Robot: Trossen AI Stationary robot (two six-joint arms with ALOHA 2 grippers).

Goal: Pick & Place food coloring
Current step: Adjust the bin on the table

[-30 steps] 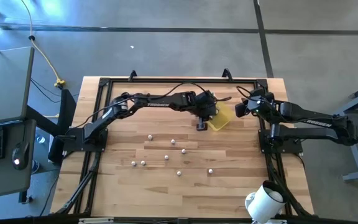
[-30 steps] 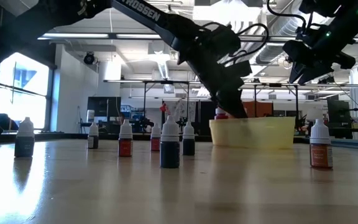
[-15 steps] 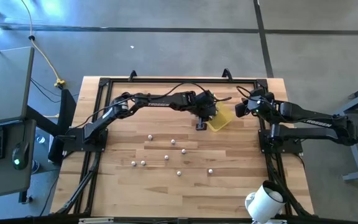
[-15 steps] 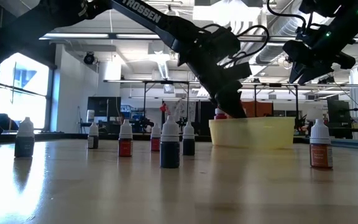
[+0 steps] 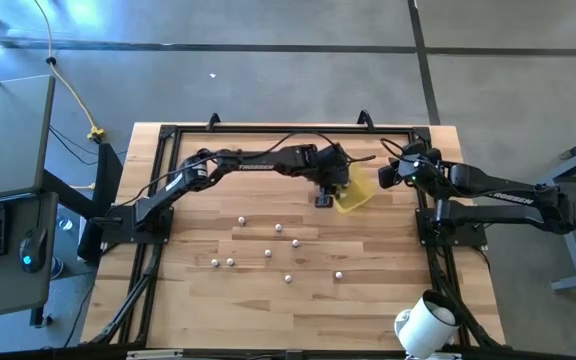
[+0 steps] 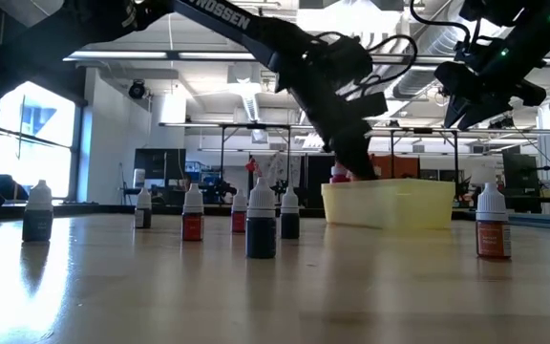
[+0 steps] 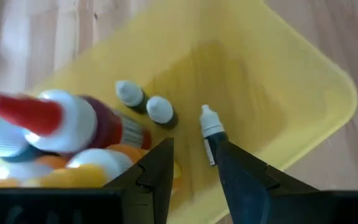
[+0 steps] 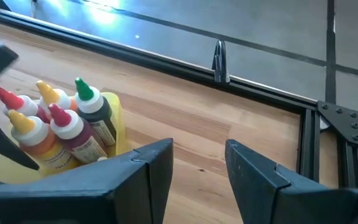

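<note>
The left gripper (image 7: 191,171) hangs over the yellow tray (image 7: 303,93), its two dark fingers (image 7: 157,171) parted with nothing between them. Just beyond the fingertips a small dark bottle with a whitish cap (image 7: 211,132) lies loose on the tray floor, free of the fingers. Two more small bottles (image 7: 145,102) rest beside it, and larger squeeze bottles with red, green and yellow tips (image 8: 55,127) stand crowded at one end of the tray.

In the high view the left gripper (image 5: 330,178) sits at the tray's (image 5: 360,192) edge, toward the far middle of the wooden table (image 5: 388,300). The rest of the food coloring (image 5: 268,253) is scattered upright across the table's centre (about nine tiny bottles show there).

The right gripper (image 5: 388,172) waits just beside the tray's other side, raised above the table, its fingers apart and empty.
</note>
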